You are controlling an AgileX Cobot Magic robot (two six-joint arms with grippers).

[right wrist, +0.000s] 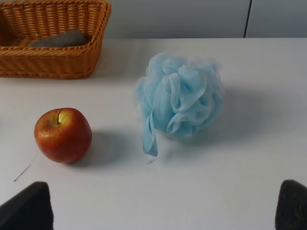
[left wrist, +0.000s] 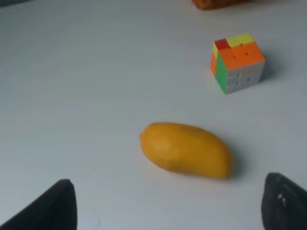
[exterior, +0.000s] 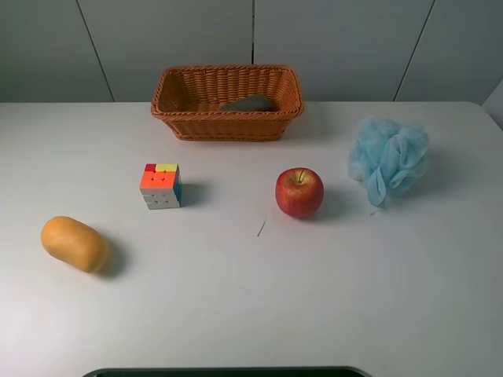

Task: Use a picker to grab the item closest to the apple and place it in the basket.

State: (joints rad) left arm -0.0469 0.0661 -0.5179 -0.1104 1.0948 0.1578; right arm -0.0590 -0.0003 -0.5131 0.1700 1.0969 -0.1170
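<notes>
A red apple (exterior: 299,192) sits on the white table, right of centre; it also shows in the right wrist view (right wrist: 63,135). The nearest thing to it is a light blue bath pouf (exterior: 389,159), to its right, also in the right wrist view (right wrist: 180,99). A wicker basket (exterior: 182,118) stands at the back with a grey object (exterior: 248,103) inside. Neither gripper shows in the high view. My left gripper (left wrist: 168,203) is open, its fingertips (left wrist: 55,206) framing a yellow mango (left wrist: 186,149). My right gripper (right wrist: 163,206) is open, short of the pouf and apple.
A colourful puzzle cube (exterior: 161,185) sits left of the apple, also in the left wrist view (left wrist: 237,62). The yellow mango (exterior: 75,243) lies at the front left. A thin dark mark (exterior: 261,228) lies on the table in front of the apple.
</notes>
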